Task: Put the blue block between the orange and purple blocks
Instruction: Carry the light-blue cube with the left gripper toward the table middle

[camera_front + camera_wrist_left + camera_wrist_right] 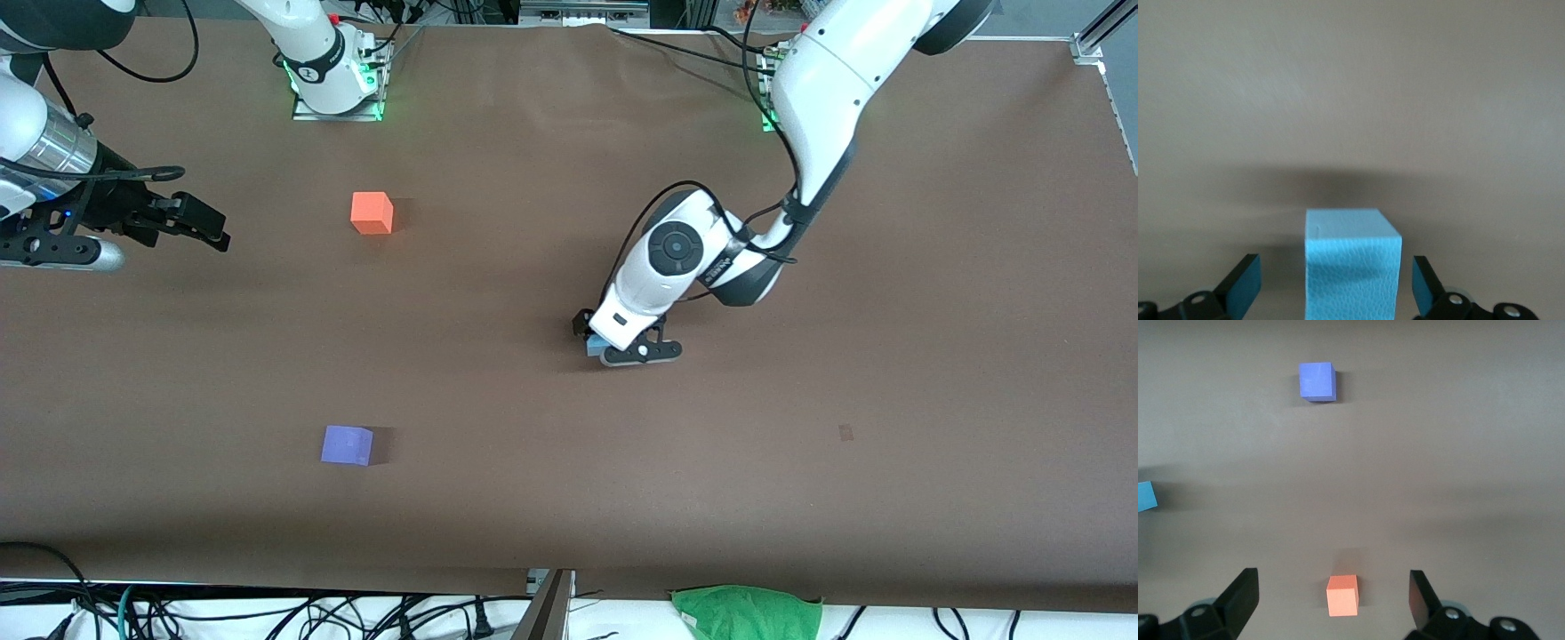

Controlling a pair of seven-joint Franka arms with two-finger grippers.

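Observation:
The sky-blue block sits on the brown table near the middle, mostly hidden under the left hand. My left gripper is open above it. In the left wrist view the block stands between the open fingers with a gap on each side. The orange block lies farther from the front camera and the purple block nearer to it, both toward the right arm's end. My right gripper waits open and empty at that end. Its wrist view shows the orange block, the purple block and the blue block.
A green cloth and cables lie past the table's edge nearest the front camera. A small dark mark is on the table toward the left arm's end. Bare table lies between the orange and purple blocks.

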